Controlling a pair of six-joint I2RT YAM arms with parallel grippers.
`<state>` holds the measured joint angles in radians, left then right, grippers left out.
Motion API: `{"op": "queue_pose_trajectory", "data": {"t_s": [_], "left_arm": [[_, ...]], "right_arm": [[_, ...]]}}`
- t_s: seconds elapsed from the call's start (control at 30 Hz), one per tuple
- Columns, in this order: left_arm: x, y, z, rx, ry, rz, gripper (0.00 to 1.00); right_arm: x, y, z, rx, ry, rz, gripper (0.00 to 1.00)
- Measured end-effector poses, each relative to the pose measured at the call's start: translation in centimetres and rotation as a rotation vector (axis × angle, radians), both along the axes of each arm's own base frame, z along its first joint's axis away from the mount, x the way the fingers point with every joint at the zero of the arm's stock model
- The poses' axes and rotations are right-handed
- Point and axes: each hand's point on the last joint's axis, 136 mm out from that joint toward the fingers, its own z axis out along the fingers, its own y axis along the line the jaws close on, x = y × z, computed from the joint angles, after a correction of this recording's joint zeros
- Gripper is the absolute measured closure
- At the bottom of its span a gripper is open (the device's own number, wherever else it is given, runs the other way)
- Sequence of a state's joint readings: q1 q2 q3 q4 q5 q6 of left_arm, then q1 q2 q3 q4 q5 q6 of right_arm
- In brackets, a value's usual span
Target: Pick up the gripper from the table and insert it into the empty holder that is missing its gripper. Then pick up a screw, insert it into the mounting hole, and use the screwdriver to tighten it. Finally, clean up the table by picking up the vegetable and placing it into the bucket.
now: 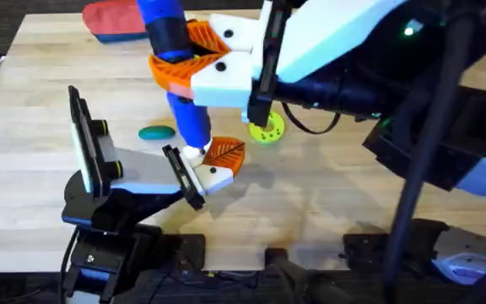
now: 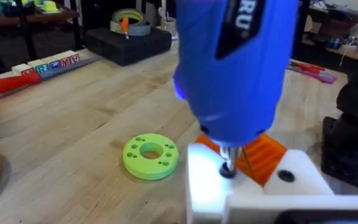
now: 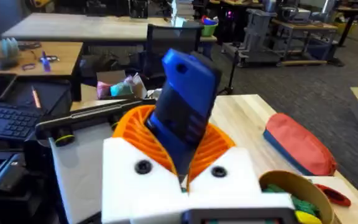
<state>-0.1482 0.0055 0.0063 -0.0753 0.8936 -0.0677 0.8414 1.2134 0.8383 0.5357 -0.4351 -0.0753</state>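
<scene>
A: What did we see from overhead?

B: We saw the right claw point(image 1: 199, 66) high over the wooden surface point(image 1: 327, 194), clenched on the blue screwdriver point(image 1: 175, 67). The screwdriver stood nearly upright, and its lower end came down onto the white holder point(image 1: 213, 176) at the left arm's tip.

A: And the orange gripper?

B: The orange ribbed gripper point(image 1: 224, 154) sat in that holder, beside the screwdriver's tip. From the left wrist we saw the thin metal tip point(image 2: 227, 167) pressed at a hole in the white holder point(image 2: 253, 193), with the orange gripper point(image 2: 263, 155) just behind it and a second dark hole further along the mount.

A: What about the left claw itself?

B: It was clenched.

A: Where were the other things?

B: The teal vegetable point(image 1: 156, 133) lay on the surface, left of the screwdriver and apart from it. The lime-green disc with holes point(image 1: 267, 130) lay to the right of it. The red zip pouch point(image 1: 115, 20) rested at the far edge. From the right wrist, we saw the tan bucket point(image 3: 294, 193) with colourful pieces in it, near the pouch point(image 3: 300, 144). The left wrist also showed a red-handled tool point(image 2: 17, 79) lying far back.
</scene>
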Motion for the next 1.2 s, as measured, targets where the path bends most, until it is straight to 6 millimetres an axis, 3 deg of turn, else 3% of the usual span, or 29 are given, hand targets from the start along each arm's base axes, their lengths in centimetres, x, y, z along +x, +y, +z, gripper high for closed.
{"op": "queue_pose_trajectory", "data": {"t_s": [0.3,1.2], "left_arm": [[0.0,0.0,0.0,0.000,0.000,0.000,0.995],[0.0,0.0,0.0,0.000,0.000,0.000,0.995]], "right_arm": [[0.2,0.2,-0.6,-0.019,0.000,-0.001,0.996],[0.5,-0.1,0.4,0.024,-0.001,-0.010,0.996]]}}
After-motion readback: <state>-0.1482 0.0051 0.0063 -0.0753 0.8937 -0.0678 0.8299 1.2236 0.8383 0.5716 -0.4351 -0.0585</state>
